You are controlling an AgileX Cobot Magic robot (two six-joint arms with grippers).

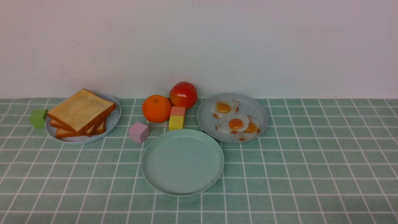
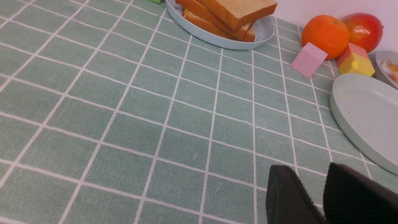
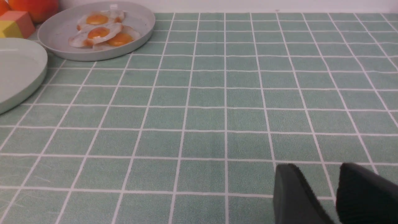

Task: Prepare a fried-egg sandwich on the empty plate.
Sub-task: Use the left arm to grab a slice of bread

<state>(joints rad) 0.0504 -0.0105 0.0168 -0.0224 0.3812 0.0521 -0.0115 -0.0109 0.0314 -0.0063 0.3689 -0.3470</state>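
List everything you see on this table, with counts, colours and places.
Toy toast slices: about three, tan, stacked on pale blue speckled plate, left.
Toy fried eggs: three, white and orange, on pale grey plate, right.
Round mint-green plastic plate: one, empty, centre front.
Round orange fruit: one, behind centre.
Round red fruit: one, glossy, beside the orange.
Small blocks: four; green cube left of toast, pink cube near mint plate, salmon block behind yellow block.
Grippers: left gripper, right gripper, black, open, above green checked tablecloth.

Blk ribbed jaws, L+R
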